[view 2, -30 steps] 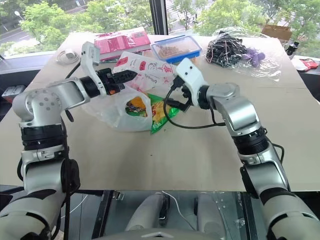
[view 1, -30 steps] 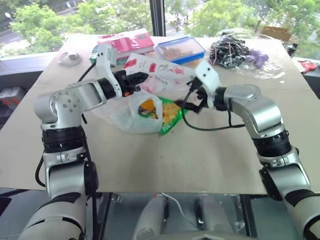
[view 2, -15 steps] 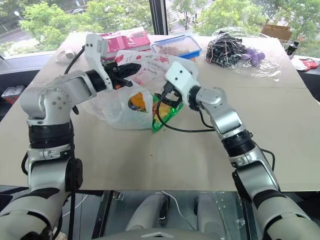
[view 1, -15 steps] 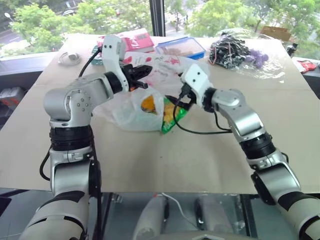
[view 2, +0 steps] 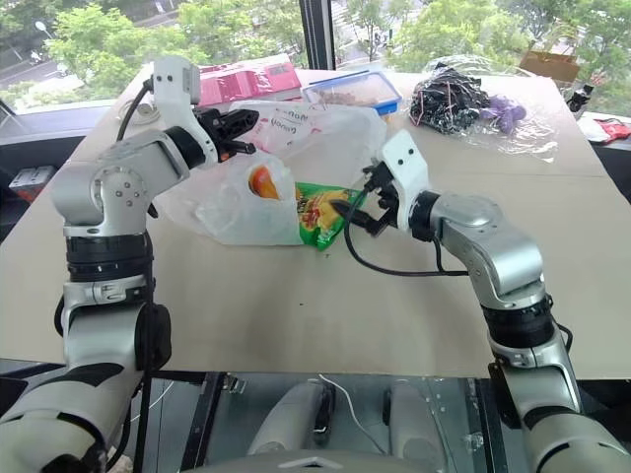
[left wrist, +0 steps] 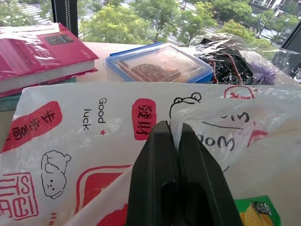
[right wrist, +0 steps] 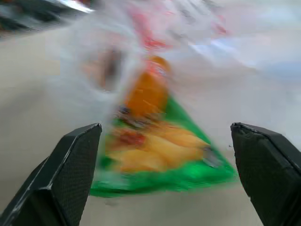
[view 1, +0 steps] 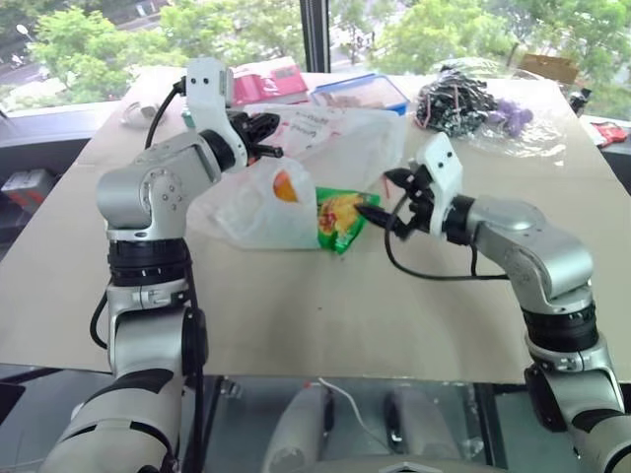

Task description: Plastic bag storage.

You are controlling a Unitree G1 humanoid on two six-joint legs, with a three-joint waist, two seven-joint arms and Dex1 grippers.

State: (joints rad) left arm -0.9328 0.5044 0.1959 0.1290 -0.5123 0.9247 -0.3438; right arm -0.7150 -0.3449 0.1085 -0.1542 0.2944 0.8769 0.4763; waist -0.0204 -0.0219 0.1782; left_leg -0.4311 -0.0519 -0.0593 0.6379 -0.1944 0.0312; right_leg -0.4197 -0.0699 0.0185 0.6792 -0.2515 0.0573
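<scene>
While the left gripper pinched a fold of the plastic bag between its pressed-together fingers, holding that edge lifted above the table, the right gripper hung with its fingers spread wide and nothing between them. Just ahead of the right fingertips lay the green snack packet, its far end tucked under the bag's film and its near corner poking out. The bag itself sagged from the left gripper down onto the table, between the two grippers. To do this step well, the left pinch should probably stay firm and raised so the mouth stays open, and the right gripper should close on loose film, not on the packet.
</scene>
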